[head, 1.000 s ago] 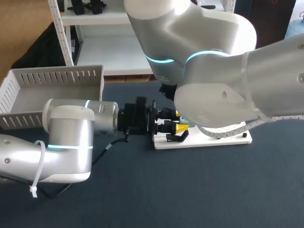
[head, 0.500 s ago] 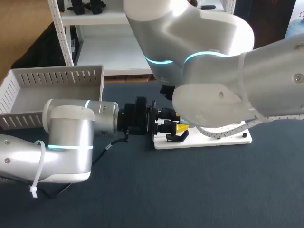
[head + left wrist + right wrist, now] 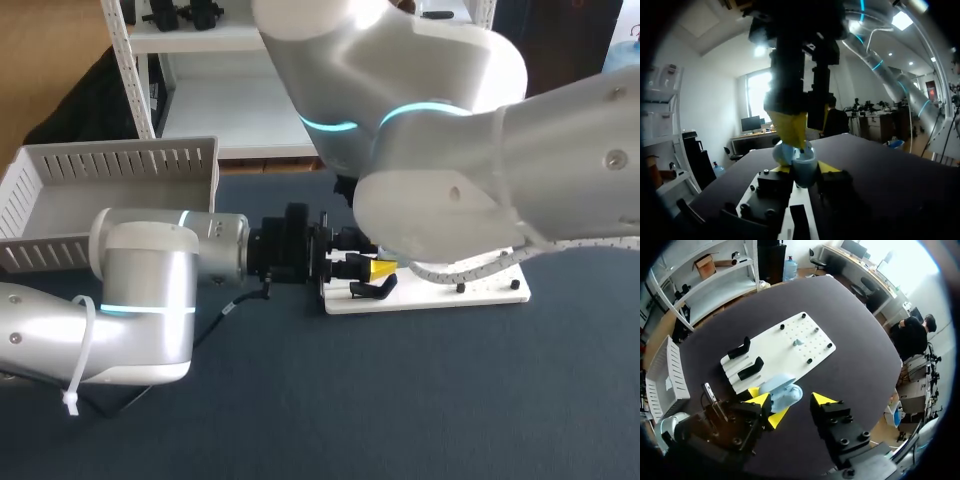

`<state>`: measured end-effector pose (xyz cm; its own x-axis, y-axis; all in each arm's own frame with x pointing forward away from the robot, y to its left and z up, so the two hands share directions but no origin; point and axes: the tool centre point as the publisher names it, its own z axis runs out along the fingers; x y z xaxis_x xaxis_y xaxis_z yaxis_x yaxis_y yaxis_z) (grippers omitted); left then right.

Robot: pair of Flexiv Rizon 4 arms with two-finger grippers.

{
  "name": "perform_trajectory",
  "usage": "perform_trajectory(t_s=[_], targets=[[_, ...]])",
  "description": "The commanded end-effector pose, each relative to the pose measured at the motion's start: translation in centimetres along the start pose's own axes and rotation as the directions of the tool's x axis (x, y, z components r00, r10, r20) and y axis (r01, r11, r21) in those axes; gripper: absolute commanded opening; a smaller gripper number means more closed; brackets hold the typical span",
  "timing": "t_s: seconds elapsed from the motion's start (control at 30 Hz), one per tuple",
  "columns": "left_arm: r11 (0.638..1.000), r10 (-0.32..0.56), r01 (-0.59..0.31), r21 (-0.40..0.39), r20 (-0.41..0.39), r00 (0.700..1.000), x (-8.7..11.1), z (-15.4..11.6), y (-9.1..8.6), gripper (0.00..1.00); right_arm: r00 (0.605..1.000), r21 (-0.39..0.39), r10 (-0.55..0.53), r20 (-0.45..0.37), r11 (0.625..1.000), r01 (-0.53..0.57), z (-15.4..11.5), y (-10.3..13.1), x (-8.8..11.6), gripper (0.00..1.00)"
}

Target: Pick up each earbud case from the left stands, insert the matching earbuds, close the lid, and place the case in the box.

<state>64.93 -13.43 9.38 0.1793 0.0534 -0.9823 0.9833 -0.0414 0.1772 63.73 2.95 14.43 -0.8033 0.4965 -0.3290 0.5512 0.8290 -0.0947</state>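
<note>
- Left gripper [image 3: 804, 168] clamps the case [image 3: 784, 391] over the plate [image 3: 480, 293].
- Right gripper [image 3: 791, 400], fingers apart, has barely moved at the case; I judge it's letting go.

The left arm [image 3: 150, 300] lies level over the table [image 3: 400, 400], its gripper [image 3: 378, 268] at the white board's [image 3: 490, 290] left end by a black stand [image 3: 372, 291]. The right arm [image 3: 450, 150] overhangs them. A slatted box [image 3: 110, 165] sits behind.

Robotics lab: left arm [image 3: 140, 290], right arm [image 3: 450, 150], dark worktable [image 3: 400, 400].
</note>
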Motion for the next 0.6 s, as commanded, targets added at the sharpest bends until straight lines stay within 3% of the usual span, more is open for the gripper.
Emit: perform_trajectory(t_s=[0.03, 0.2, 0.37, 0.6], targets=[[1.000, 0.003, -0.003, -0.003, 0.002, 1.000, 0.0, 0.1, -0.2, 0.00, 0.999, -0.096, 0.027, -0.029, 0.995, -0.029, -2.3, -3.0, -0.3, 0.48], [1.000, 0.003, -0.003, -0.003, 0.002, 1.000, 0.0, 0.1, -0.2, 0.00, 0.996, -0.220, 0.001, -0.084, 0.975, -0.020, -2.9, -5.6, -2.0, 0.49], [1.000, 0.003, -0.003, -0.003, 0.002, 1.000, 0.0, 0.1, -0.2, 0.00, 0.994, -0.319, -0.097, -0.058, 0.945, 0.074, -2.4, -7.2, -3.3, 0.49], [1.000, 0.003, -0.003, -0.003, 0.002, 1.000, 0.0, 0.1, -0.2, 0.00, 0.988, -0.333, -0.153, 0.002, 0.932, 0.145, 0.0, -7.3, -4.7, 0.47]])
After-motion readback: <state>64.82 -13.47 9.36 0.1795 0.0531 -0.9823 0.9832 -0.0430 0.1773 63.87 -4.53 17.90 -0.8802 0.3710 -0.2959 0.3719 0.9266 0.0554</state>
